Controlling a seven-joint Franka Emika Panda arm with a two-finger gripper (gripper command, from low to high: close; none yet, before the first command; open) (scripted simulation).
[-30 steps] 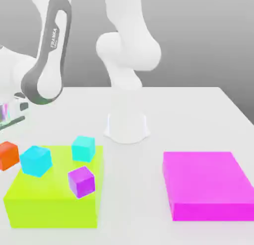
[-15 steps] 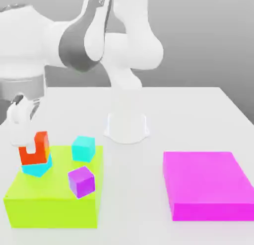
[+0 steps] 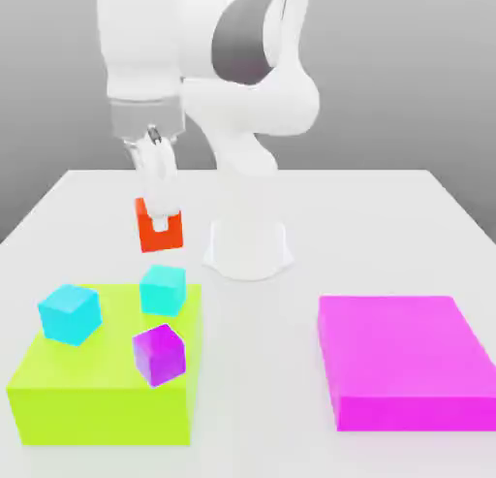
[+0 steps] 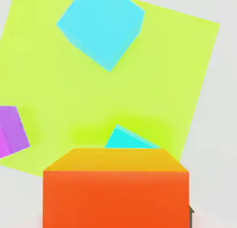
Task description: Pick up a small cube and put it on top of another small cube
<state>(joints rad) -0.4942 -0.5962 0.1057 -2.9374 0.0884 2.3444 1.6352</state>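
1. My two-finger gripper (image 3: 161,220) grips the red-orange cube (image 3: 176,236), held in the air above the lime-green block (image 3: 105,414).
2. Picking up looks done; setting it on another small cube remains.

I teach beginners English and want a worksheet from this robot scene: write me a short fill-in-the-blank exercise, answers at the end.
1. The tool is holding a small cube colored ____.
2. The small purple cube rests on a block colored ____.
3. The number of cyan cubes on that block is ____.
4. The flat block at the exterior view's right is colored ____.

Missing words: red-orange; yellow-green; two; magenta.
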